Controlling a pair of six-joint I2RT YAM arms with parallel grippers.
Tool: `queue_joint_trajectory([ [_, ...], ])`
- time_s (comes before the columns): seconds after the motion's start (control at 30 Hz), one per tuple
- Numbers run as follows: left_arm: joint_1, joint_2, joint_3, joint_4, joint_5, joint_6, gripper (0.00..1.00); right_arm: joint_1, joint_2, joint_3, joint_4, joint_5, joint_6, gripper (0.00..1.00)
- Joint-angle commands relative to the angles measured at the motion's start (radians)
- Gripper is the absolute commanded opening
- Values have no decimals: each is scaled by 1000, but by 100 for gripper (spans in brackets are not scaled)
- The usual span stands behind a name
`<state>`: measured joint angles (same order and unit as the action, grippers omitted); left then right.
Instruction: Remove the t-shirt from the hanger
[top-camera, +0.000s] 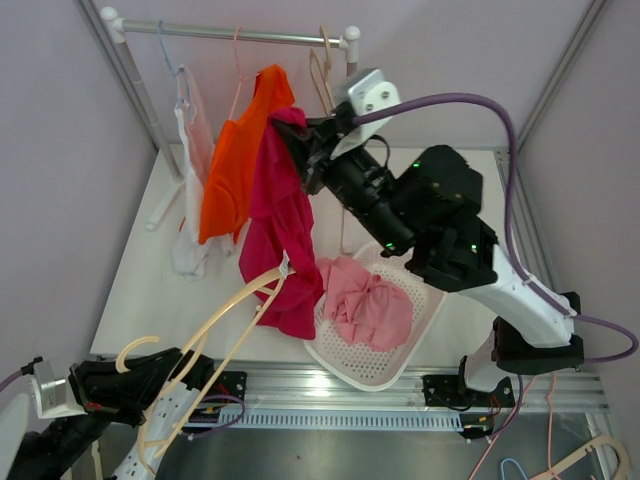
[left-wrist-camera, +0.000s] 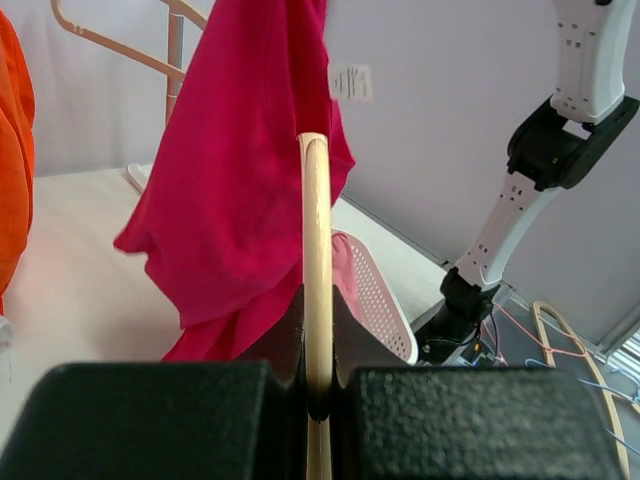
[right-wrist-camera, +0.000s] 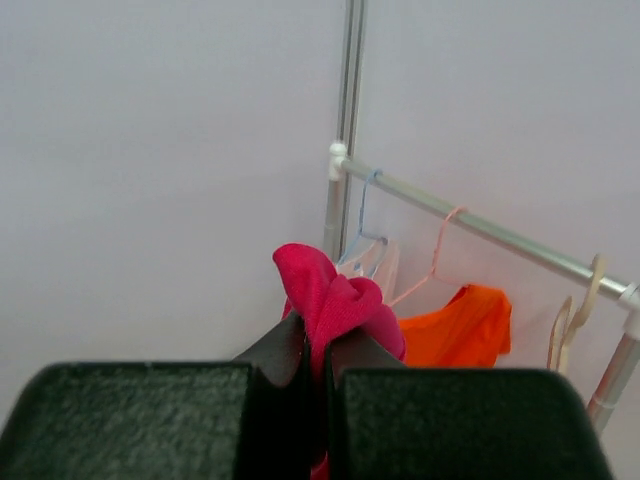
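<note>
A magenta t-shirt (top-camera: 277, 225) hangs in mid-air over the table. My right gripper (top-camera: 303, 133) is shut on a bunch of its fabric at the top; the pinched fold shows in the right wrist view (right-wrist-camera: 335, 300). My left gripper (top-camera: 185, 372), low at the front left, is shut on a cream hanger (top-camera: 235, 315). The hanger's far end still reaches into the shirt's lower part. In the left wrist view the hanger bar (left-wrist-camera: 316, 260) runs up between the jaws to the shirt (left-wrist-camera: 240, 170).
A clothes rail (top-camera: 230, 35) at the back holds an orange shirt (top-camera: 235, 160), a white garment (top-camera: 192, 140) and empty hangers. A white perforated basket (top-camera: 425, 310) at front centre holds a pink garment (top-camera: 365, 300). Another hanger (top-camera: 590, 455) lies off the table at bottom right.
</note>
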<state>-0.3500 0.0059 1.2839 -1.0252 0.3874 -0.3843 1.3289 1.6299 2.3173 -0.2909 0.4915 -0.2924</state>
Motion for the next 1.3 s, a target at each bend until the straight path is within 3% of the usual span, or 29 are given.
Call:
queue_joint_trajectory([
  [0.0, 9, -259, -18, 43, -10, -24, 1, 7, -99, 47, 176, -22, -99, 0],
  [0.47, 9, -267, -193, 146, -38, -65, 1, 3, -209, 31, 254, -39, -218, 0],
  [0.57, 9, -264, -230, 165, -96, -68, 1, 3, -298, -135, 288, 7, -202, 0],
  [0.67, 9, -239, -300, 204, -130, -80, 1, 3, -475, -465, 410, 56, -171, 0],
  [0.73, 9, -216, -339, 262, -159, -88, 1, 3, -579, -720, 473, 102, -105, 0],
  [0.8, 9, -166, -363, 304, -182, -91, 1, 1, -726, -858, 469, 171, -27, 0],
  [0.87, 9, -100, -360, 377, -203, -84, 1, -3, -847, -1025, 418, 238, 105, 0],
  [0.97, 9, -14, -287, 425, -258, -38, 1, -14, -915, -1178, 207, 399, 353, 0],
  [1.13, 9, 176, -141, 375, -383, -15, 1, -54, -825, -1273, -315, 447, 780, 0],
  [1.17, 9, 192, -130, 367, -399, -8, 1, -74, -793, -1282, -371, 397, 899, 0],
  [1.27, 9, 235, -112, 358, -427, -2, 1, -95, -674, -1354, -444, 233, 1028, 0],
])
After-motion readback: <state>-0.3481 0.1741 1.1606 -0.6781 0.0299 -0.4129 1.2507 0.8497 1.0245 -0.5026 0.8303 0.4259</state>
